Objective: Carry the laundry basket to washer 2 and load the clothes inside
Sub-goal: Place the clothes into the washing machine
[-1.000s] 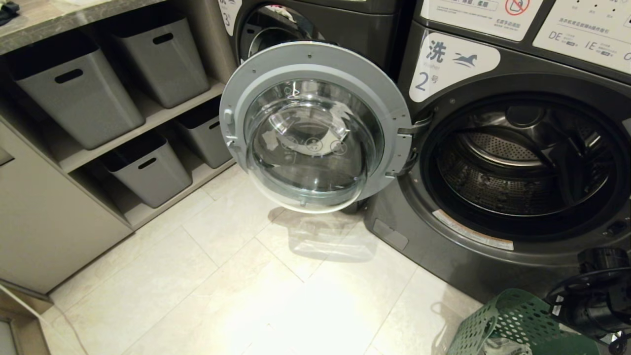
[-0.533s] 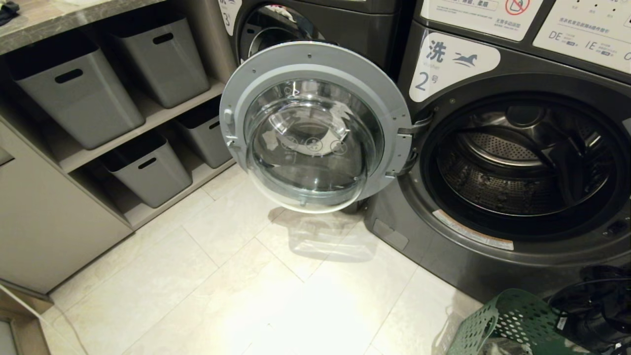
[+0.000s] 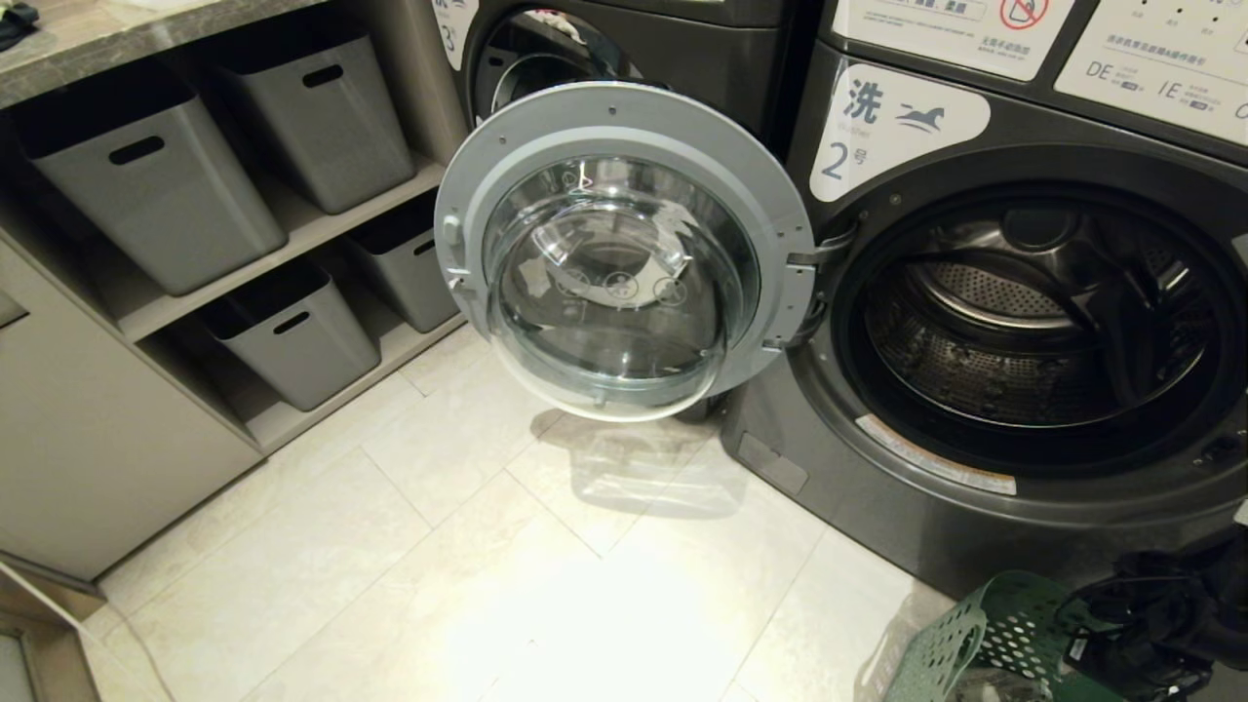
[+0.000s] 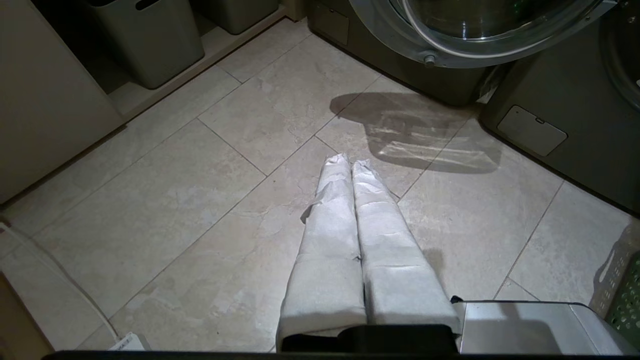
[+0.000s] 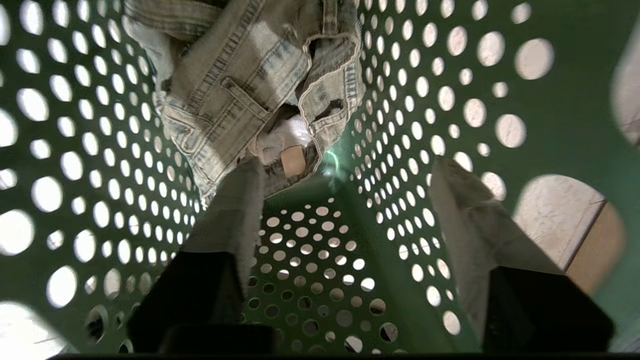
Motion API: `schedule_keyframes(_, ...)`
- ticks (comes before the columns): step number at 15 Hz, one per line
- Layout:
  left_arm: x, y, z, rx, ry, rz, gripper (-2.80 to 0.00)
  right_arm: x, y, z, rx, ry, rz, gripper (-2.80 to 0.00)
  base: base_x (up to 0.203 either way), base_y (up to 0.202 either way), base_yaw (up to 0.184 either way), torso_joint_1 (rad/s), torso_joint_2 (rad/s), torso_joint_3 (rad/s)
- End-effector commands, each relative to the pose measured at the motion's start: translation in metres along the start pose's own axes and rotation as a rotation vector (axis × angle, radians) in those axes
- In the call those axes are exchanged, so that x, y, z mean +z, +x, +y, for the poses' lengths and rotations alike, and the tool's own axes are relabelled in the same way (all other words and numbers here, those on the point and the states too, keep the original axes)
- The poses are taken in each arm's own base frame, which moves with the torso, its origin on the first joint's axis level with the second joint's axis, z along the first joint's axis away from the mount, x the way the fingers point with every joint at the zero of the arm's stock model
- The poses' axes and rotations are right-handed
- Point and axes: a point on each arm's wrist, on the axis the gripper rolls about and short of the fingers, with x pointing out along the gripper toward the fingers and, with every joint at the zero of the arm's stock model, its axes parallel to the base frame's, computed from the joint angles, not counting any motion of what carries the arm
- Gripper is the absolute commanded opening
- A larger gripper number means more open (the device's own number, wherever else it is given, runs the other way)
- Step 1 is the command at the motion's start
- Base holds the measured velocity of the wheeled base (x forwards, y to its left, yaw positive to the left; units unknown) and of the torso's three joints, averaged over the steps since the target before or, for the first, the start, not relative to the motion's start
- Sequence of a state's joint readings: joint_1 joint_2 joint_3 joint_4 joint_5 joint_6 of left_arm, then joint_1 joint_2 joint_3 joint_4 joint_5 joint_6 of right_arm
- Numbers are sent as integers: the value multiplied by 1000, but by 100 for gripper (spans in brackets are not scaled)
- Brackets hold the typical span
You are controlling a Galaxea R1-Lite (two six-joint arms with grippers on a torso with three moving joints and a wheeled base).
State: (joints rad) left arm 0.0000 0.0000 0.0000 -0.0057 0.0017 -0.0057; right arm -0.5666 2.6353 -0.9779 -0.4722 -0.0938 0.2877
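Observation:
The dark green laundry basket point(image 3: 985, 634) stands on the floor at the bottom right, just in front of washer 2 point(image 3: 975, 507). The washer's round door point(image 3: 624, 249) is swung wide open to the left and its drum point(image 3: 1033, 322) is bare. My right arm point(image 3: 1160, 614) reaches down into the basket. Inside the perforated basket point(image 5: 320, 260), my right gripper point(image 5: 346, 167) is open, both fingers still short of the clothes point(image 5: 250, 85), a crumpled grey-beige bundle with a whitish patch. My left gripper point(image 4: 349, 162) hangs shut and empty above the floor tiles.
Grey storage bins point(image 3: 156, 185) fill the shelves on the left under a stone countertop point(image 3: 88, 39). Washer 3 point(image 3: 682, 49) stands behind the open door. The basket's corner point(image 4: 622, 295) shows at the edge of the left wrist view. Pale floor tiles point(image 3: 439, 546) spread in front.
My right arm has sunk lower at the bottom right, going deeper into the basket. Everything else stays where it was.

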Motion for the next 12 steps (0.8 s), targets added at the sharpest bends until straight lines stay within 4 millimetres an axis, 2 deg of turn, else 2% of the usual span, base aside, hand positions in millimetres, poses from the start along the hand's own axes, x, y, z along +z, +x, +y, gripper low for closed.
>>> schedule_keyframes(1,0,0,0,1,0,1,-280,-12,31,-4,-15,5,48,0,0,0,0,0,0,0)
schedule_keyframes(8,0,0,0,1,0,1,-280,-17,99,-13,-27,33,50,0,0,0,0,0,0,0)
schedule_keyframes(12,0,0,0,0,0,1,-280,-12,127,-10,26,27,19,0,0,0,0,0,0,0)
